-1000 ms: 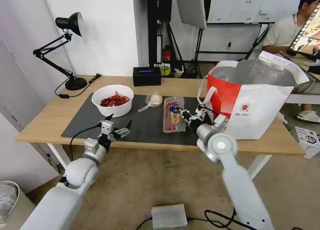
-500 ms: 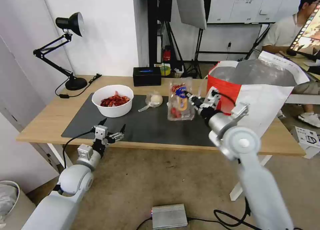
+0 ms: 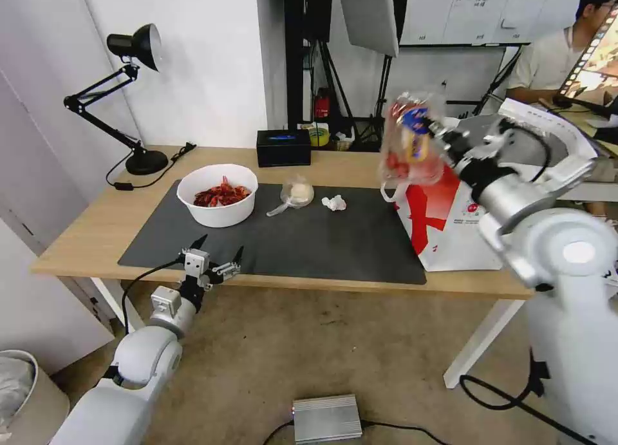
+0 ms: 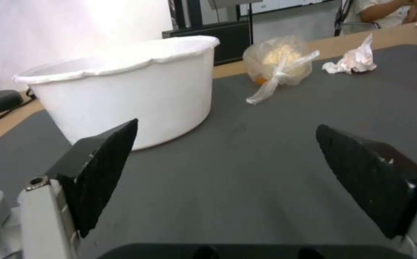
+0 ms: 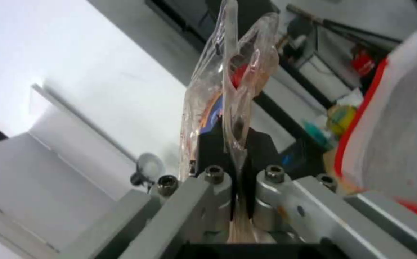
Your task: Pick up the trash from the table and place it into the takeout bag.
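My right gripper [image 3: 444, 138] is shut on the edge of the clear clamshell tray [image 3: 412, 140], holding it high in the air beside the near left rim of the takeout bag [image 3: 450, 226]. In the right wrist view the tray [image 5: 228, 86] is pinched upright between the closed fingers. On the dark mat [image 3: 302, 239] lie the white bowl of crayfish shells [image 3: 217, 194], the knotted plastic bag [image 3: 295, 194] and a crumpled tissue [image 3: 334, 203]. My left gripper [image 3: 217, 255] stands open at the mat's near edge, well short of the bowl [image 4: 122, 86].
A black tissue box [image 3: 283, 147] stands at the desk's back edge, and a black desk lamp [image 3: 129, 97] at the back left. The takeout bag fills the table's right end. A grey box [image 3: 326, 417] lies on the floor.
The right gripper has lifted the clamshell tray up and to the right, toward the bag's mouth; the tissue that was under it now shows. The left gripper has drawn back slightly.
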{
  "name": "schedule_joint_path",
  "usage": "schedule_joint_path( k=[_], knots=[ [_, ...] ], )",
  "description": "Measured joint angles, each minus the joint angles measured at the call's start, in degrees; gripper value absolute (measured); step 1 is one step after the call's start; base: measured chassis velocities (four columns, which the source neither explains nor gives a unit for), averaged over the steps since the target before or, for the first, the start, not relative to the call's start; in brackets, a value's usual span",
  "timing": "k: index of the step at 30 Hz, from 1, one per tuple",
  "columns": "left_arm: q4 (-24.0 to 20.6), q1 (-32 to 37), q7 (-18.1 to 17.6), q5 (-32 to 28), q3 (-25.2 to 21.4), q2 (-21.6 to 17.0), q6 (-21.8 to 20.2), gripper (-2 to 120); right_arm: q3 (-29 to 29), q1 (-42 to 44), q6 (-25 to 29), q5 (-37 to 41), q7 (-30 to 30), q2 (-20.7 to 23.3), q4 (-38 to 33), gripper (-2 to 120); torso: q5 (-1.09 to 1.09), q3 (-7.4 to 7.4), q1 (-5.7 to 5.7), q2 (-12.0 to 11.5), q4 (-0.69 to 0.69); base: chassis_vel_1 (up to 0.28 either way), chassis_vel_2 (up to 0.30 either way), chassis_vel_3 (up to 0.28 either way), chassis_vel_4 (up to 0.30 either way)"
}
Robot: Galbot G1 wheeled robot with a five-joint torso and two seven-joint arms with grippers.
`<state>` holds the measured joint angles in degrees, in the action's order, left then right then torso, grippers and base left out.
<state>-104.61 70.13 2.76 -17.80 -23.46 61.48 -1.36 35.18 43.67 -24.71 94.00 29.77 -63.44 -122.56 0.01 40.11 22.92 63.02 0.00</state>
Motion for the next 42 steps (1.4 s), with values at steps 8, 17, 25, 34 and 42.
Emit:
schedule_joint_path(
  k=[8, 17, 25, 34, 42],
  knots=[
    [-0.2, 0.9, 0.0, 0.8, 0.2, 1.1, 0.0, 100, 4.2, 0.1, 1.4, 3.9, 0.7, 4.6, 1.5, 1, 0.0, 0.0, 0.0, 0.0, -0.01, 0.0, 0.0, 0.0, 0.0],
    [0.1, 0.9, 0.1, 1.4, 1.2, 2.0, 0.1, 100, 6.8, -1.8, 4.3, 4.6, 2.5, 7.2, 7.9, 1, 0.0, 0.0, 0.0, 0.0, -0.01, 0.0, 0.0, 0.0, 0.0],
    [0.3, 1.1, 0.2, 1.7, 1.5, 2.9, 0.1, 100, 7.2, -3.9, 6.4, 4.5, 5.7, 6.9, 12.2, 1, -0.01, 0.0, 0.0, 0.0, -0.01, 0.0, 0.0, 0.0, 0.0],
    [0.4, 1.1, 0.3, 1.7, 1.7, 2.5, 0.7, 100, 6.2, -4.7, 7.7, 1.3, 8.7, 4.0, 16.9, 1, -0.01, 0.0, 0.0, 0.0, 0.0, 0.0, 0.0, 0.0, 0.0],
    [0.4, 1.7, 0.3, 1.7, 1.5, 2.6, 1.4, 100, 5.8, -5.4, 8.1, 0.5, 10.2, 1.9, 19.0, 1, -0.01, 0.0, 0.0, 0.0, 0.0, 0.0, 0.0, 0.0, 0.0]
  ],
)
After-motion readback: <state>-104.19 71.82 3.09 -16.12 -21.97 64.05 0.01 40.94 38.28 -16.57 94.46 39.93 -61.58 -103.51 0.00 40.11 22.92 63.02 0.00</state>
